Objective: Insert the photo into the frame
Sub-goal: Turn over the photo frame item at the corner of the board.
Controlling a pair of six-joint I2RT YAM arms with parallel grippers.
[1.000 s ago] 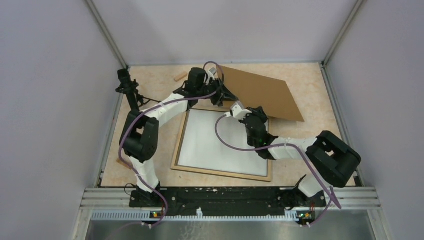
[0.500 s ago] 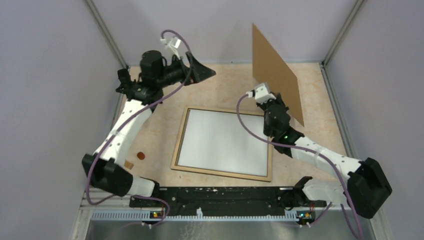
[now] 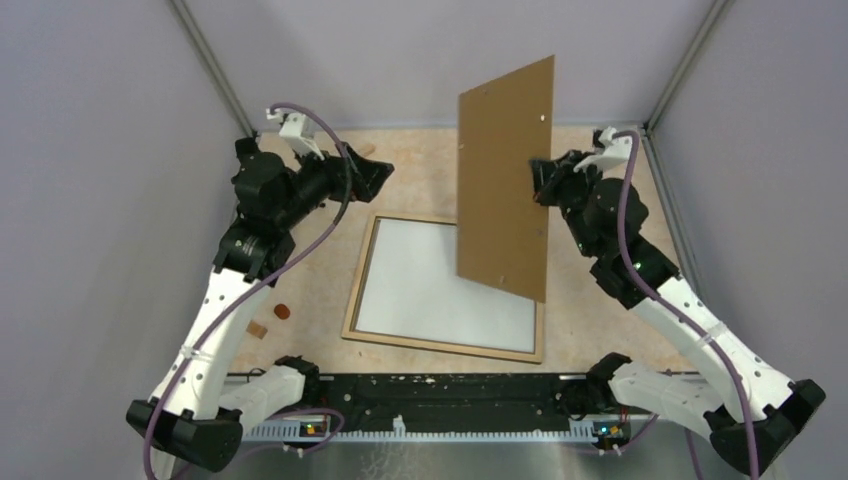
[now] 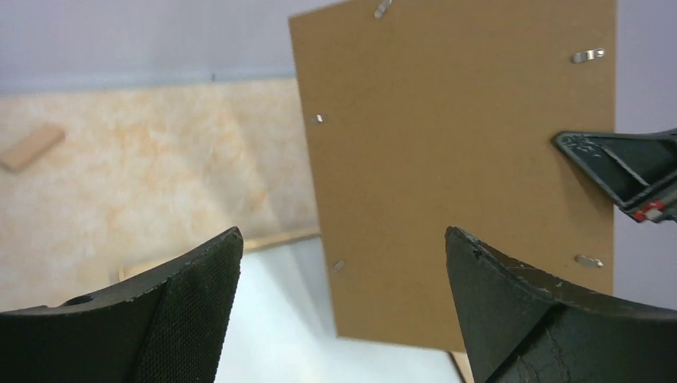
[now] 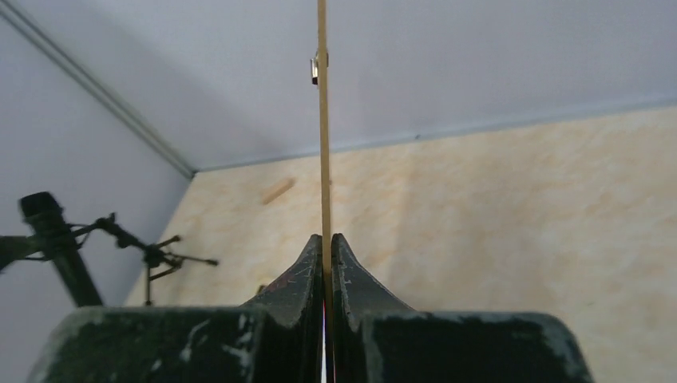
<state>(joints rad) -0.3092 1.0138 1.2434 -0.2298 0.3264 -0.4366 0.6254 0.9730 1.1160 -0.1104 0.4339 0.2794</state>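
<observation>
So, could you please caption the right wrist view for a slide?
Right gripper clamps the brown backing board edge-on above the table.

The brown backing board (image 3: pixel 503 180) hangs upright at centre right of the top view, pinched at its right edge by the right gripper (image 3: pixel 537 178). It walls off the right part of the frame (image 3: pixel 440 346). Left of it the frame's white inside lies open from above. Bare table (image 3: pixel 420 165) separates the board from the spread left gripper (image 3: pixel 386 172). A small wooden block (image 3: pixel 360 152) lies just behind that gripper.

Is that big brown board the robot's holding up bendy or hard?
Probably stiff: the board stands straight, pinched at just one edge by the right jaws. Likely light, being so thin edge-on. It might swing or slip, held at one spot.
</observation>
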